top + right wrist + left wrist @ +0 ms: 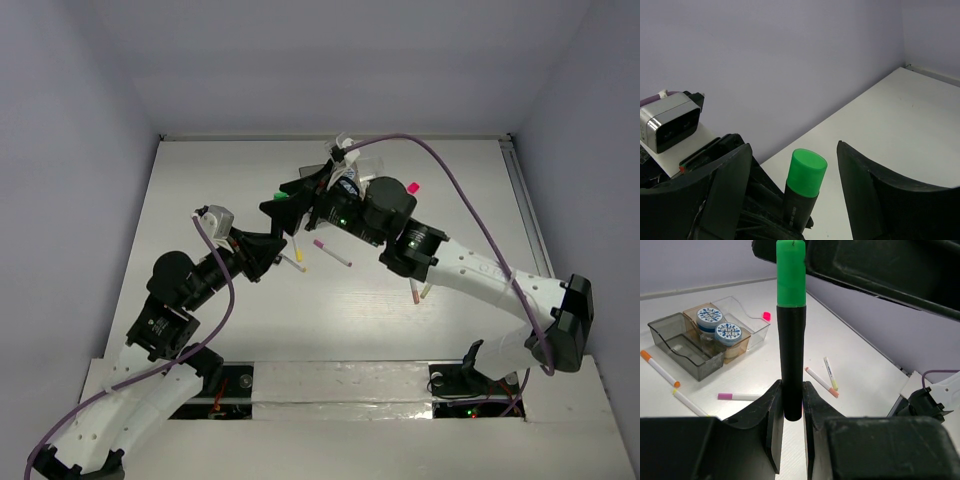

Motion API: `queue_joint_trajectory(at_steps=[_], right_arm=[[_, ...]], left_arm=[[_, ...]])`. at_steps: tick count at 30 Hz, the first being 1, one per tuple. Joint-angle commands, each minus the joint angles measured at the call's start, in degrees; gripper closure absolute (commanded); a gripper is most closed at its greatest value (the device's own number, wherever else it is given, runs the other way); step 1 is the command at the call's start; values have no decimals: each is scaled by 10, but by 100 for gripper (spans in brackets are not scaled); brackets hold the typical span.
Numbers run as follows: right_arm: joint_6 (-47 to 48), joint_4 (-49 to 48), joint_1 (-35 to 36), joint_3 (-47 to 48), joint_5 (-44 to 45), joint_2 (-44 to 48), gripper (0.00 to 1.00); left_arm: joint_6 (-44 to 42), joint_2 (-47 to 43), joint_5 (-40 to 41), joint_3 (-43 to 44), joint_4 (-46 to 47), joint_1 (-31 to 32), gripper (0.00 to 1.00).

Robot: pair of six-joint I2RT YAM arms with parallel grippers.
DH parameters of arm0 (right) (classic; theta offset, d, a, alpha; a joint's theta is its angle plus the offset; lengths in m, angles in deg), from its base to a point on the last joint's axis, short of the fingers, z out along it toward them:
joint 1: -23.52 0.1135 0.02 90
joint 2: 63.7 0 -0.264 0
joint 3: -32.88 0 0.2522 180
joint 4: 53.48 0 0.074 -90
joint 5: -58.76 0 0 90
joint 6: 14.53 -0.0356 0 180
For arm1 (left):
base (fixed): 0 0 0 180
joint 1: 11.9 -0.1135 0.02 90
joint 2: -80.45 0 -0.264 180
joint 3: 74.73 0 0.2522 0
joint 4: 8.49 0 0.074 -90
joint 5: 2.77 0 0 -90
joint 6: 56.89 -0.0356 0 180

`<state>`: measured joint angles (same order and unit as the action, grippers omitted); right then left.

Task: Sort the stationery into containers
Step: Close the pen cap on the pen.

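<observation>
A magenta-capped pen (332, 252) lies mid-desk (200, 180). Just left of it lies a yellow-capped pen (293, 262); to its right, two more pens (418, 291) lie side by side. Beyond it, the left hand (275, 232) and right hand (290, 198) meet at a green-capped marker (283, 197).

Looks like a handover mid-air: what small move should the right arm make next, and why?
Probably close the right gripper on the green cap. The left gripper is shut on the lower end of the black marker, holding it upright. The cap sits between the right fingers, which stand open on either side without touching it. The left should likely let go only after that.
</observation>
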<state>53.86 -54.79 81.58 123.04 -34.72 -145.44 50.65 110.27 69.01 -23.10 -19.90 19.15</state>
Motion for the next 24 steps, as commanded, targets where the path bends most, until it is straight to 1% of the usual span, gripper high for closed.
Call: queue_joint_trajectory(at_steps=[1,3,10,13,22,24], right_arm=[[7,-33,-3,32,8,-10,26],[7,-33,-3,38,8,-13,32],[3,-30,-3,53,5,-29,34],[-1,-36,-3,53,6,-33,39],[-12,-47,-3,56,15,-44,43],[-14,-49,-3,54,16,-45,48]], left_arm=[[4,0,-9,-2,34,2,100],[4,0,-9,-2,34,2,100],[5,1,-10,-2,34,2,100],[6,1,-9,-2,34,2,100],[5,0,-9,-2,33,2,100],[4,0,-8,-3,33,7,100]])
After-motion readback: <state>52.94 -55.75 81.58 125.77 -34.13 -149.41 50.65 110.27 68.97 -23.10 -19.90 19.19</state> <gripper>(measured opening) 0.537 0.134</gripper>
